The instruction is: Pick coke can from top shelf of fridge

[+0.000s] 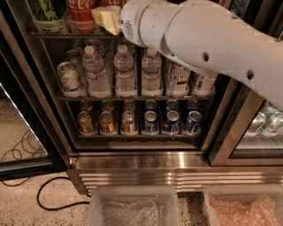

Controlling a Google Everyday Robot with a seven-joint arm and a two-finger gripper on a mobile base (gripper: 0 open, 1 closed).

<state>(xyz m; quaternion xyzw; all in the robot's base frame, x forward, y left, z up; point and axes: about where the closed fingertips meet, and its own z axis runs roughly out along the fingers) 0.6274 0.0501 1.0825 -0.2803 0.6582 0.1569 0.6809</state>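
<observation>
A red coke can (82, 10) with white script stands on the top shelf (66, 34) of the fridge (132, 161), cut off by the upper edge of the view. My gripper (106, 20), pale yellow at the end of the big white arm (199, 39), is at the top shelf just right of the coke can, close to or touching it. A bit of red shows above the gripper. The arm hides the right part of the top shelf.
A green-and-white can (46, 9) stands left of the coke can. Water bottles (124, 70) fill the middle rack. Gold-brown cans (107, 121) and blue cans (171, 121) fill the lower rack. Two clear bins (132, 207) stand on the floor, with a black cable (48, 194) at left.
</observation>
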